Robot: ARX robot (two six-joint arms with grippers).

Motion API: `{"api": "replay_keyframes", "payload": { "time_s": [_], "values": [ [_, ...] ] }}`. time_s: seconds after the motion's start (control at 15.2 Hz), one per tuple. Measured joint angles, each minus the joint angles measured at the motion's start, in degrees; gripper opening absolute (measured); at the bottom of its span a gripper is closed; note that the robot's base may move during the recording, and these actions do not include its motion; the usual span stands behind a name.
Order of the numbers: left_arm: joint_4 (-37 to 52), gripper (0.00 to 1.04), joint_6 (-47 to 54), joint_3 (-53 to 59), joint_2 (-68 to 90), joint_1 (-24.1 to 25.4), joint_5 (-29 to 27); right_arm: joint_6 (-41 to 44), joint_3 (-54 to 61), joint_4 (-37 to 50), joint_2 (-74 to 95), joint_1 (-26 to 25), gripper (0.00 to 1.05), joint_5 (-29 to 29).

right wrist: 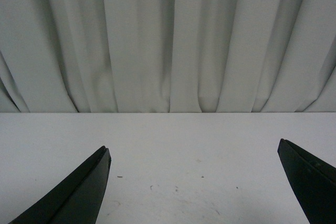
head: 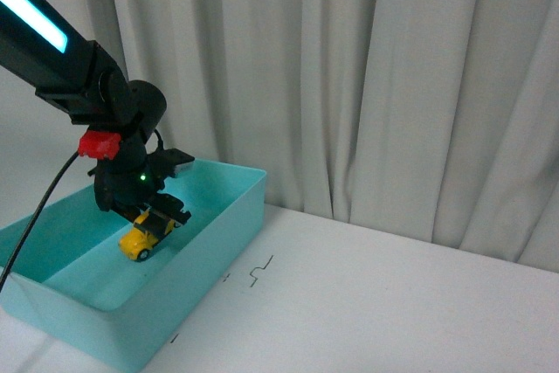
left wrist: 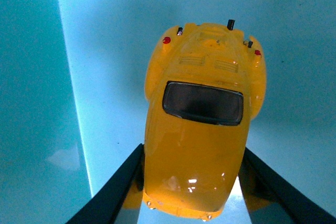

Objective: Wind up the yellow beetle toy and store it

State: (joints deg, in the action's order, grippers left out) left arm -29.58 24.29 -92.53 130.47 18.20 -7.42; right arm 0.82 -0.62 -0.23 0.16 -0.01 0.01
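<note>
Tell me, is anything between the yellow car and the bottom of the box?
No, nothing visible. The left gripper holds the car inside the box, which is bare around it.

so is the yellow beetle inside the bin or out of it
inside: the yellow beetle toy sits tilted within the teal bin, the left claw shut on it. cannot tell whether it touches the floor.

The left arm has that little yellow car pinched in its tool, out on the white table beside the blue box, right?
Not quite. The left tool does pinch the yellow beetle toy, but inside the turquoise box, not out on the white table beside it. The front view shows this.
</note>
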Motion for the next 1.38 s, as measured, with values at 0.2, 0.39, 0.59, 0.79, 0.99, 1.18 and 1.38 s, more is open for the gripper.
{"api": "replay_keyframes", "payload": {
  "time_s": [0.2,0.39,0.59,0.79,0.99,1.18,1.38],
  "values": [
    [0.4,0.91,-0.2,0.0,-0.2,0.1,2.5,0.0,0.0,0.0,0.0,0.0,0.98,0.0],
    [4.7,0.98,0.0,5.4,-9.2,1.0,9.1,0.0,0.0,0.0,0.0,0.0,0.98,0.0],
    [7.2,0.98,1.4,12.2,-18.9,3.5,12.0,0.0,0.0,0.0,0.0,0.0,0.98,0.0],
    [8.5,0.98,2.6,18.0,-25.7,6.3,15.6,0.0,0.0,0.0,0.0,0.0,0.98,0.0],
    [9.6,0.98,3.4,23.5,-36.5,7.6,21.4,0.0,0.0,0.0,0.0,0.0,0.98,0.0],
    [41.0,0.82,-5.6,40.4,-48.3,7.6,30.7,0.0,0.0,0.0,0.0,0.0,0.98,0.0],
    [69.5,0.31,-22.3,69.9,-69.9,-1.1,25.5,0.0,0.0,0.0,0.0,0.0,0.98,0.0]
  ]
}}
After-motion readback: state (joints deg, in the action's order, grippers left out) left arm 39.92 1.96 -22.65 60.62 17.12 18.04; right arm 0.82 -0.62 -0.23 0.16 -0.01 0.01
